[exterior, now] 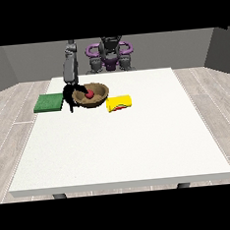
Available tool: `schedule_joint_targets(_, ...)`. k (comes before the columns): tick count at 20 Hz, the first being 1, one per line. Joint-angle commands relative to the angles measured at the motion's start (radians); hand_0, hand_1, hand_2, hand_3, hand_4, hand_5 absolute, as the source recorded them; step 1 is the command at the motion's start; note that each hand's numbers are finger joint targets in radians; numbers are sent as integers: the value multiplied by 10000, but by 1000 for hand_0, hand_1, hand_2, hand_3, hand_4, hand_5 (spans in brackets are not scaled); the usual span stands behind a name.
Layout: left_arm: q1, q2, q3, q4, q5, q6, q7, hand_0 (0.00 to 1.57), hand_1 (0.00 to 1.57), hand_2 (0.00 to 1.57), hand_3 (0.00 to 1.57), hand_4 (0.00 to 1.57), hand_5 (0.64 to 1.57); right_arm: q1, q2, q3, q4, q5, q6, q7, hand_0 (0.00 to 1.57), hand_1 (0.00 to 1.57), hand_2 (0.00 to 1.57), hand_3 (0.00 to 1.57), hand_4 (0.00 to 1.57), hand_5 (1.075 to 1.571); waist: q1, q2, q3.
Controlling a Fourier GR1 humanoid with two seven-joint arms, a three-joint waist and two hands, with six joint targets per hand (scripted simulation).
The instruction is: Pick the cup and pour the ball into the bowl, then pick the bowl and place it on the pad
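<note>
A brown bowl (99, 94) stands at the table's back left of middle, with a red ball (89, 94) inside it. The hand at the view's left (69, 97) is at the bowl's left rim, its black fingers hooked over the rim and its thumb below. A yellow cup (119, 103) lies on its side just right of the bowl, red showing low on its side. The green pad (49, 102) lies flat to the left of the hand, at the table's left edge. No hand shows at the view's right.
The white table (119, 146) stretches wide in front of the objects towards the camera. The robot's torso (109, 54) stands behind the table's far edge, and a grey arm (70, 66) comes down from it to the bowl.
</note>
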Motion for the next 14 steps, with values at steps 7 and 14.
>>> schedule_joint_targets(7,209,147,195,347,109,-201,-233,0,0,0,0,671,1570,112,-368,128,455,240,-812,1756,1571,1571,1571,1571,1071,1494,-19,242,313)
schedule_joint_targets(14,977,807,699,2301,-238,-713,-979,0,0,0,0,726,1569,-901,-869,1054,-580,812,-1733,4763,1571,1571,1571,1571,1037,1535,-1085,-1112,309)
